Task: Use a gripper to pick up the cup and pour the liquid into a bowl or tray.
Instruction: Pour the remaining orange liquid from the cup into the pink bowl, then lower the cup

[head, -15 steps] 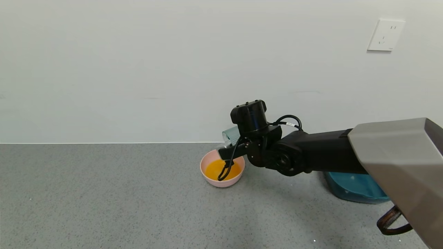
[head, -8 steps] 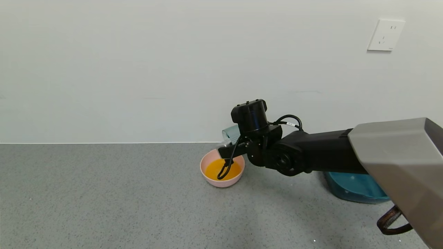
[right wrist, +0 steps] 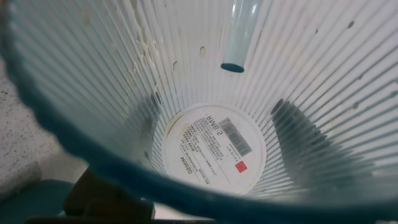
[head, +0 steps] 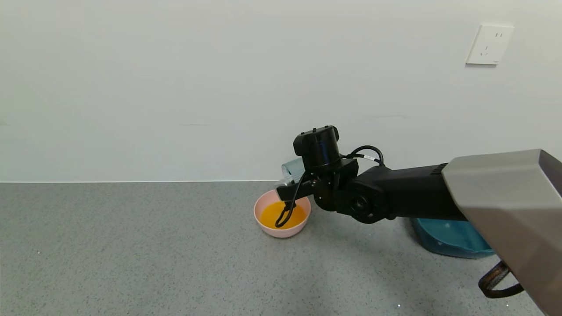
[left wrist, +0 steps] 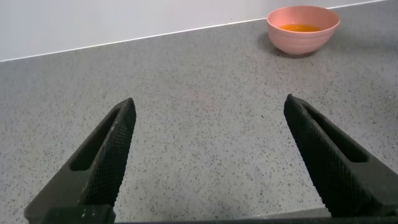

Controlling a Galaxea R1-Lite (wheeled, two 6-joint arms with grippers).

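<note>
**Cup tipped over bowl, pour looks done**

Counter point(head: 131, 263) first, then tray point(head: 448, 239), off to your right. Right gripper point(head: 293, 184) grasps the cup point(head: 291, 169), tilted just above the bowl point(head: 281, 213); liquid point(head: 281, 213) sits inside. Cup interior looks empty, only droplets: light, thin ribbed plastic, likely slippery. Hold mid-wall, don't crush. Left gripper point(left wrist: 208, 155) parked well above the counter, fingers spread, nothing held.

Pink bowl point(head: 282, 228), orange liq. point(head: 281, 213)
</note>
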